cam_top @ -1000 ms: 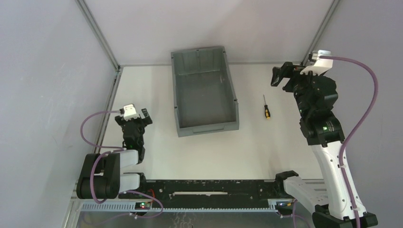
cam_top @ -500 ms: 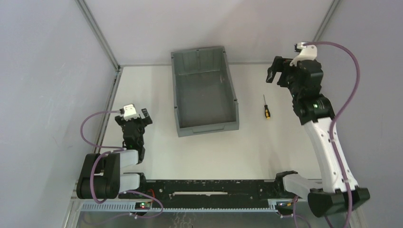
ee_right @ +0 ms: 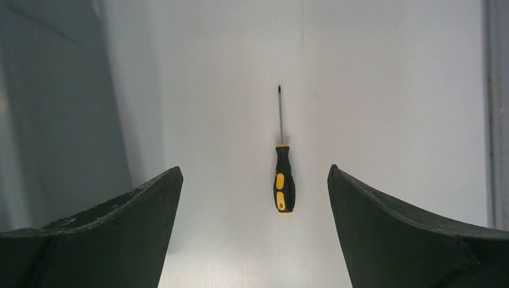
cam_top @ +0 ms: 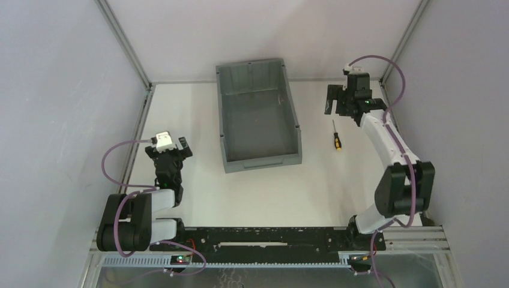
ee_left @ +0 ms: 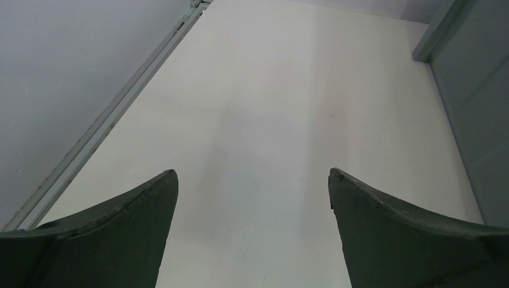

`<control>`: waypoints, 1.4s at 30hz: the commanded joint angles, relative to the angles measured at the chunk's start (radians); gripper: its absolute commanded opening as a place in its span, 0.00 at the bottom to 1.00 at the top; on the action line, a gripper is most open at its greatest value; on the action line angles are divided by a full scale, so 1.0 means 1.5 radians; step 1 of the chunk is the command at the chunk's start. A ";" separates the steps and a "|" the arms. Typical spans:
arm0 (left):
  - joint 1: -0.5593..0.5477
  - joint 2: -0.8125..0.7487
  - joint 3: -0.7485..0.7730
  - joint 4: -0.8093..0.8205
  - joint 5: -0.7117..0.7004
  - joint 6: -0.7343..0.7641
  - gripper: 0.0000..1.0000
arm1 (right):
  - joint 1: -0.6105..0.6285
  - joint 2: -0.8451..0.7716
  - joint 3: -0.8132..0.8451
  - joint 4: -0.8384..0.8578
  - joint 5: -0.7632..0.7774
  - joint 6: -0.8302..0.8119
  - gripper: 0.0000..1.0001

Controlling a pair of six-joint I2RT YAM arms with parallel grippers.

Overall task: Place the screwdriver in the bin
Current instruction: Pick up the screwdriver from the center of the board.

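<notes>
The screwdriver (cam_top: 337, 140), black and yellow handled with a thin dark shaft, lies on the white table just right of the bin (cam_top: 262, 161), tip pointing away from the arms. The grey bin stands open, and nothing shows inside it. My right gripper (cam_top: 335, 103) hangs open in the air over the spot just beyond the screwdriver. In the right wrist view the screwdriver (ee_right: 284, 180) lies below, between my spread fingers and nearer the right one, untouched by the right gripper (ee_right: 254, 168). My left gripper (cam_top: 173, 151) rests open at the table's left, holding nothing.
A metal frame rail (cam_top: 139, 129) runs along the table's left edge and grey walls close in both sides. The bin's right wall (ee_right: 60, 120) fills the left of the right wrist view. In the left wrist view the bin's left wall (ee_left: 480, 90) stands off to the right of the open left gripper (ee_left: 253, 174).
The right arm has come down lower, and its gripper has moved a little left to just beyond the screwdriver, still open. The left arm, the screwdriver and the bin have not moved.
</notes>
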 commanded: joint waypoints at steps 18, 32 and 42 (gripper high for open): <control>-0.003 -0.005 0.022 0.021 -0.008 0.016 1.00 | -0.036 0.259 -0.019 0.015 -0.042 0.002 0.84; -0.003 -0.005 0.023 0.021 -0.009 0.016 1.00 | -0.046 0.287 -0.029 0.017 -0.035 0.006 0.18; -0.003 -0.006 0.022 0.021 -0.008 0.016 1.00 | -0.045 0.213 -0.029 0.000 -0.026 0.002 0.13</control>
